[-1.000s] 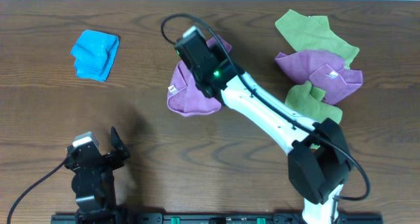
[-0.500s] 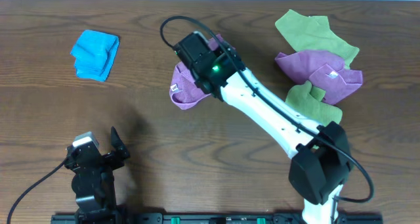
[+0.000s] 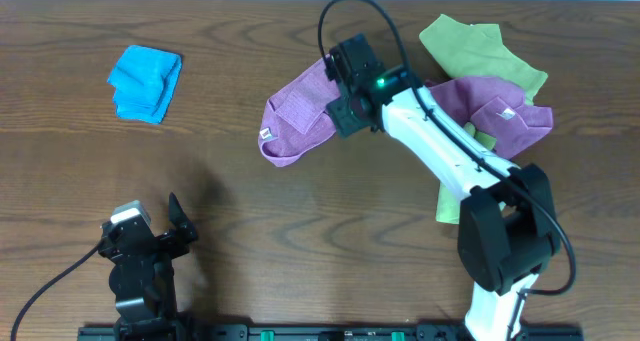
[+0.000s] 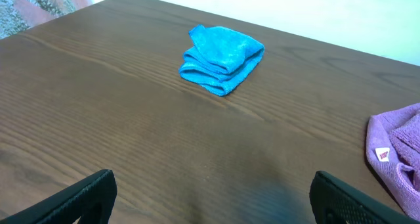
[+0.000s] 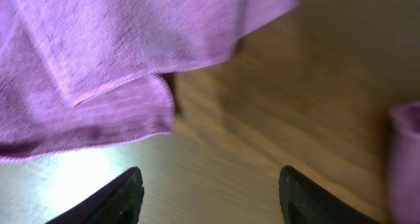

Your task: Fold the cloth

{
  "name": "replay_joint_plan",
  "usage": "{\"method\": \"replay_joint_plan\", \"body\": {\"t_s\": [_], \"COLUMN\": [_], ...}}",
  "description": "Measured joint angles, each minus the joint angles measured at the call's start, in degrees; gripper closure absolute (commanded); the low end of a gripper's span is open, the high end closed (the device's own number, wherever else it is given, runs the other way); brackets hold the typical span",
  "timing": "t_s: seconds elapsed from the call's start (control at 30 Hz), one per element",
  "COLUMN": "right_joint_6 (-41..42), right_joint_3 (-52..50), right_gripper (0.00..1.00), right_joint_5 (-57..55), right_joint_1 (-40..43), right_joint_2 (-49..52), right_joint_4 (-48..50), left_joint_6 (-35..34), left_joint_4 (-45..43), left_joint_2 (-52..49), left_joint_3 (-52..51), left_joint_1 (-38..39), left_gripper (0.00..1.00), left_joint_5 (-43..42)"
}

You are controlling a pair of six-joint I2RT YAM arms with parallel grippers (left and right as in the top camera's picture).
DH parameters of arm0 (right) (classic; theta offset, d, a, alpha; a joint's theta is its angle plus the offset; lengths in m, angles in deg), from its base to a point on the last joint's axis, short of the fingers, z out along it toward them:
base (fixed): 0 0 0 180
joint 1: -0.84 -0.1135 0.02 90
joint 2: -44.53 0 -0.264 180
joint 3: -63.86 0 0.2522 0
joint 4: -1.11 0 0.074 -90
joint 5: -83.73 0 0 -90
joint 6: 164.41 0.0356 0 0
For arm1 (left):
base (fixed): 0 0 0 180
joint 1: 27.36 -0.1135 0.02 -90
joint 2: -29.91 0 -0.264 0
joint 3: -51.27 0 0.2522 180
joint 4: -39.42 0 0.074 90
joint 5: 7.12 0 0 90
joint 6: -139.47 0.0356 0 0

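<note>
The purple cloth (image 3: 298, 123) lies folded over on itself near the table's middle, a white tag at its left edge. My right gripper (image 3: 340, 111) hovers at the cloth's right end, open and holding nothing. In the right wrist view the purple cloth (image 5: 111, 60) lies just beyond the right gripper (image 5: 210, 201), whose jaws stand apart over bare wood. My left gripper (image 3: 182, 227) rests at the near left, wide open and empty. The left wrist view shows the left gripper (image 4: 210, 207) over bare table, with the purple cloth (image 4: 397, 152) at the right edge.
A folded blue cloth (image 3: 146, 82) lies at the far left, also seen as the blue cloth (image 4: 222, 56) from the left wrist. A pile at the right holds a green cloth (image 3: 480, 46), another purple cloth (image 3: 500, 106) and a second green cloth (image 3: 455, 196).
My right gripper has opened, let go of the purple cloth and swung to the right and back. The cloth now lies laid over itself. The left arm has not moved.
</note>
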Motion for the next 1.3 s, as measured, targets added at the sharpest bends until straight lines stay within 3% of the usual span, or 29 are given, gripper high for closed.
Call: {"method": "replay_joint_plan", "body": {"t_s": [0.27, 0.53, 0.87, 1.3], "right_joint_6": [6.27, 17.03, 29.88, 35.17], "right_joint_3": [-6.14, -6.93, -7.32, -7.41], "right_gripper": [0.37, 0.38, 0.39, 0.40], "right_joint_5": [23.52, 32.87, 34.25, 34.01], "right_joint_1": [2.97, 4.90, 5.38, 7.41], "right_joint_2": [0.02, 1.33, 5.27, 6.60], "right_joint_4": [15.58, 17.46, 19.87, 24.96], "left_joint_6": [0.00, 0.00, 0.00, -0.02], "left_joint_4": [0.00, 0.00, 0.00, 0.00], "left_joint_2": [0.00, 0.00, 0.00, 0.00], "left_joint_3": [0.00, 0.00, 0.00, 0.00], "left_joint_1": [0.00, 0.00, 0.00, 0.00], "left_gripper": [0.05, 0.04, 0.05, 0.04], "left_joint_5": [0.00, 0.00, -0.02, 0.00]}}
